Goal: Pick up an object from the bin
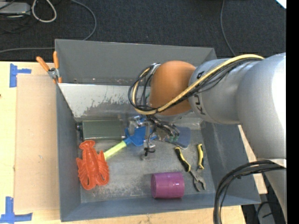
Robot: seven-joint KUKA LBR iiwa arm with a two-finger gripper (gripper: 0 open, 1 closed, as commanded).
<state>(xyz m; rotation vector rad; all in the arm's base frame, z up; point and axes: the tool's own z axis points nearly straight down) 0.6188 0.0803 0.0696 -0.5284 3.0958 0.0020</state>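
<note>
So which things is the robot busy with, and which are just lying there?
In the job: gripper, low over the middle; blue brush with a yellow-green handle, right beside it; grey bin.
Just lying about: orange toy lobster; purple cylinder; yellow-and-black pliers; grey-green box.

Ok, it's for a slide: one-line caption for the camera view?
Robot hand above a blue-headed, yellow-handled tool in a grey bin; orange lobster toy, purple cylinder and pliers nearby.
</note>
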